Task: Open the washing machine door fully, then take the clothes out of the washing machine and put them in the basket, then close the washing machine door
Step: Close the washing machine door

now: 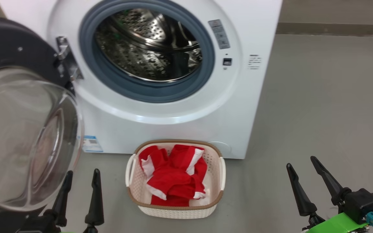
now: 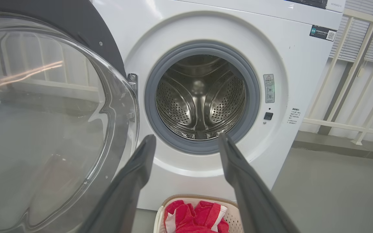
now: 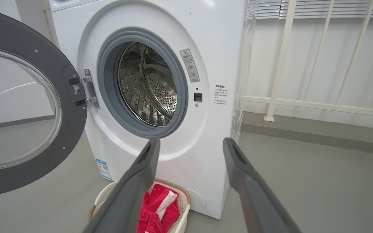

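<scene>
Both pincers stand spread and empty. The left gripper [image 1: 82, 176] is low, close beside the bulging glass edge of the washing machine door [image 1: 21, 129], and the right gripper [image 1: 301, 165] is over bare grey floor [image 1: 322, 106] with open room around it. Between them the basket [image 1: 177, 141] sits just before the washing machine [image 1: 173, 126], holding the clothes [image 1: 173, 178]. The door stands wide to the left, and the steel drum [image 1: 147, 48] gapes.
</scene>
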Motion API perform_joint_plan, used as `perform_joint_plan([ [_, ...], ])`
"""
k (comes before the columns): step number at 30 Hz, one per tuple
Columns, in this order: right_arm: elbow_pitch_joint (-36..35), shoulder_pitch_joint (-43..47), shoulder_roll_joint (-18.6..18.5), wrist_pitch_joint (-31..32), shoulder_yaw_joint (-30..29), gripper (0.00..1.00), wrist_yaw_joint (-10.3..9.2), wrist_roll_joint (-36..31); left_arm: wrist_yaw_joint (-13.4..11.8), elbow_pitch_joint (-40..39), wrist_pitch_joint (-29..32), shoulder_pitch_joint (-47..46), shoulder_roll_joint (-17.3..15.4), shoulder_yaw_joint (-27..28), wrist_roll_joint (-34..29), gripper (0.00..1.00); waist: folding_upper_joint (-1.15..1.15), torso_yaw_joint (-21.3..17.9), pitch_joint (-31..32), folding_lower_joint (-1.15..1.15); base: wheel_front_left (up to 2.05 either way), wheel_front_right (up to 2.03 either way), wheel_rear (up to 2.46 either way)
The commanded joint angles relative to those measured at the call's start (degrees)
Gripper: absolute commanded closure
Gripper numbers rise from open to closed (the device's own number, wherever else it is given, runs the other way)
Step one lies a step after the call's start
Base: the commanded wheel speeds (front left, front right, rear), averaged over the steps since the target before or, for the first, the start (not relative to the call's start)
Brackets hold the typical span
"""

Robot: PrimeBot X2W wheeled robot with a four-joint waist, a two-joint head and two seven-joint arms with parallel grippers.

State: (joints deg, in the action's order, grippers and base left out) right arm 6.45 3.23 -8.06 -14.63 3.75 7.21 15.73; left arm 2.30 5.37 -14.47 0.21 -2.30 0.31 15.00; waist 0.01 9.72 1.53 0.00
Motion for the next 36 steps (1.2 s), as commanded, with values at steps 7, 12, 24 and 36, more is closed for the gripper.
perform_joint_plan([
  [7,-1.7,-2.7,-1.1,-0.4,1.6,0.0,0.28,0.0,-1.1,-1.9,-0.5,-0.8,-0.6,1.1,0.1,0.0,-0.01,8.0,-0.7,0.0,0.0,0.0,0.0],
  [12,-1.4,-2.2,-0.9,-0.4,1.8,0.0,0.28,0.1,-1.5,-1.5,-0.5,-0.9,-0.6,1.0,0.2,0.0,-0.01,11.8,-0.2,0.0,0.0,0.0,0.0],
  [24,-2.3,-2.0,-0.3,-0.4,2.4,0.0,0.28,-0.2,-2.6,-1.0,-0.5,-0.6,-1.2,0.8,-1.1,0.0,-0.01,17.1,0.6,0.0,0.0,0.0,0.0],
  [36,-2.7,-1.9,-0.1,-0.4,2.7,0.0,0.28,-0.3,-3.0,-0.8,-0.5,-0.2,-1.5,1.2,-1.0,0.0,-0.01,18.5,0.7,0.0,0.0,0.0,0.0],
])
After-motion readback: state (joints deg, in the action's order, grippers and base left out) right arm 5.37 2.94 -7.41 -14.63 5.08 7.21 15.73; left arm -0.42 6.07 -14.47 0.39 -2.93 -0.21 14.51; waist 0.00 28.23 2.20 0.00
